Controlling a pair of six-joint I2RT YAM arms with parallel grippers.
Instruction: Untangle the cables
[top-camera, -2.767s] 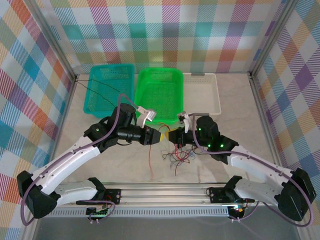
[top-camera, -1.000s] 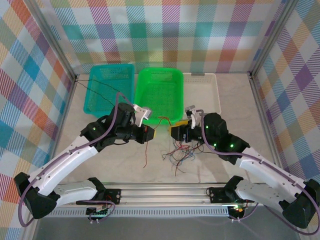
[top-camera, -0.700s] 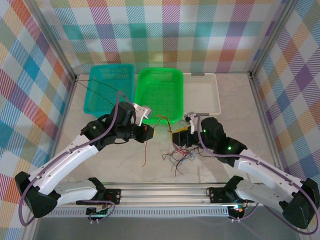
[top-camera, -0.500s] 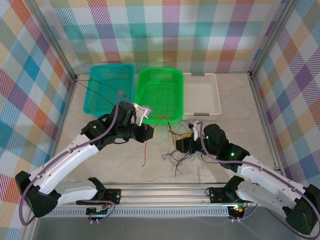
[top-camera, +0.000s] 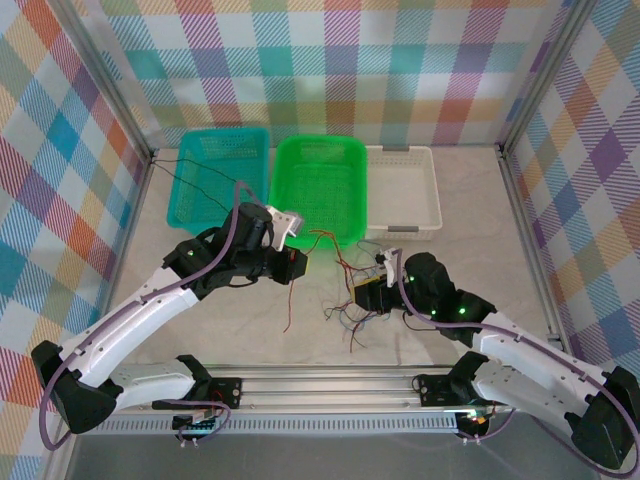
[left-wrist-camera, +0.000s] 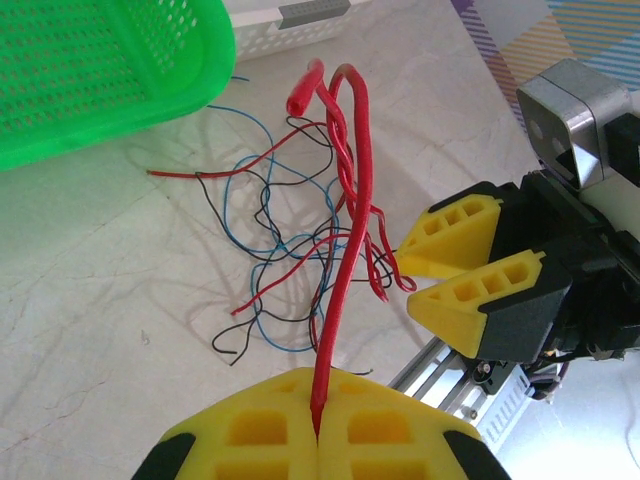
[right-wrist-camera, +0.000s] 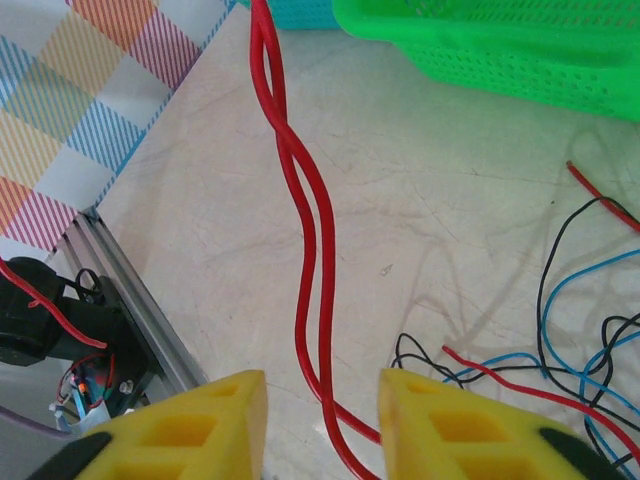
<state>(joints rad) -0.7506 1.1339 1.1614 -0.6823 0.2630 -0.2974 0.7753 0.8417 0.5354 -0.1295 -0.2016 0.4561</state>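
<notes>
The cables (top-camera: 352, 316) lie as a loose tangle of thin red, black and blue wires on the table between the arms. My left gripper (top-camera: 298, 263) is shut on a red cable (left-wrist-camera: 345, 200), pinched at its fingertips (left-wrist-camera: 318, 428). That cable rises doubled and twisted above the tangle (left-wrist-camera: 285, 250). My right gripper (top-camera: 368, 291) is well above the table, over the tangle, and its yellow fingers (left-wrist-camera: 470, 270) sit beside the red strands. It is open (right-wrist-camera: 322, 425), with the twisted red pair (right-wrist-camera: 305, 200) running between the pads without touching them.
A teal basket (top-camera: 215, 175), a green basket (top-camera: 320, 185) and a white tray (top-camera: 405, 190) stand in a row at the back. A thin black wire crosses the teal basket. The aluminium rail (top-camera: 330, 385) runs along the near edge.
My right gripper has come down and nearer, over the tangle, and its jaws have widened. The left gripper, now shut on the red cable, has drawn back to the left.
</notes>
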